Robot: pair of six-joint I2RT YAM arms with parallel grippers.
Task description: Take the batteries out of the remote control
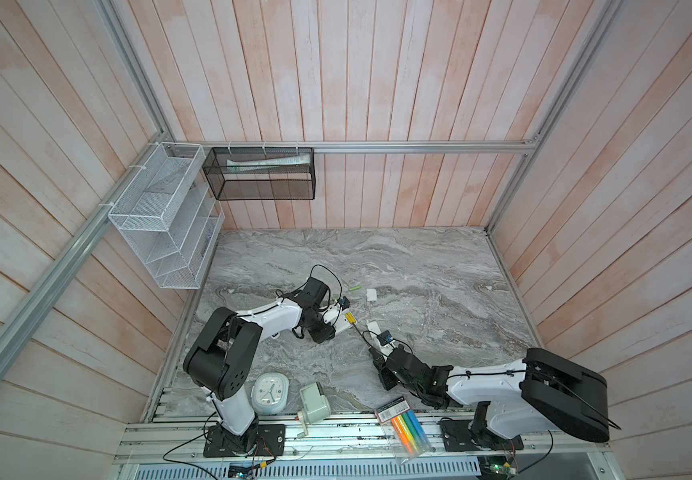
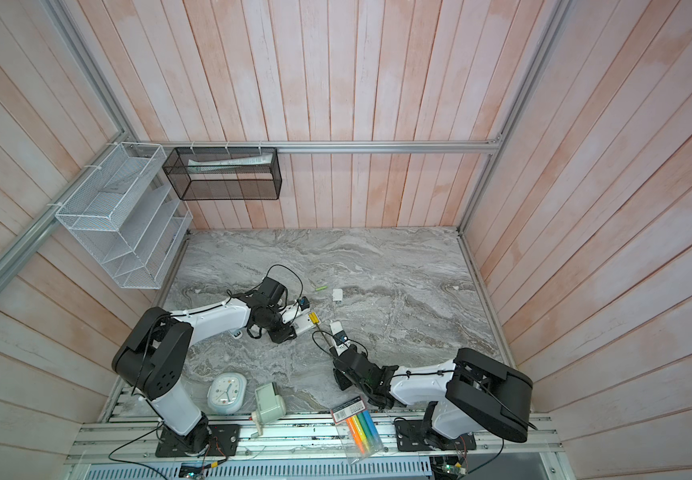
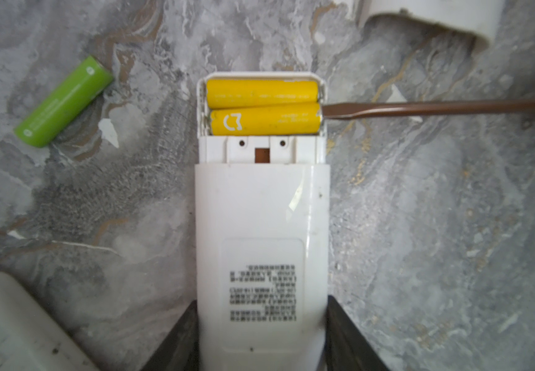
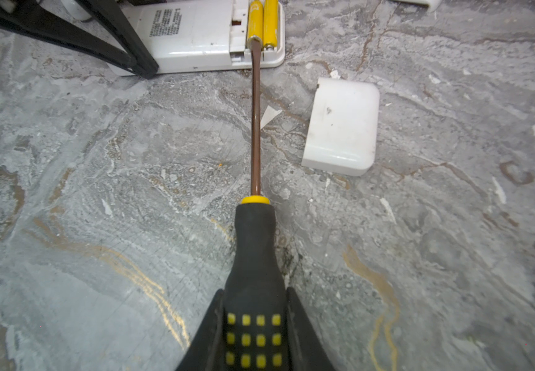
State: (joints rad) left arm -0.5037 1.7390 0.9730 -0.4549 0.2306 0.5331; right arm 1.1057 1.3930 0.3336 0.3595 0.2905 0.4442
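My left gripper (image 3: 261,302) is shut on the white remote control (image 3: 261,208), which lies back up on the marble with its battery bay uncovered. Two yellow batteries (image 3: 261,93) (image 3: 264,119) sit side by side in the bay. My right gripper (image 4: 254,290) is shut on the black-and-yellow handle of a screwdriver (image 4: 255,250). The screwdriver's flat tip (image 3: 327,112) touches the end of the battery nearer the remote's body. A lime green battery (image 3: 63,101) lies loose on the table beside the remote, seen in both top views (image 1: 355,287) (image 2: 321,287).
Two white battery covers (image 1: 371,294) (image 4: 340,125) lie near the screwdriver. A second remote (image 3: 9,324) lies by my left gripper. A clock (image 1: 270,392), a pale green box (image 1: 314,402) and a highlighter packet (image 1: 404,428) line the front edge. Wire baskets (image 1: 161,216) (image 1: 259,174) hang on the walls.
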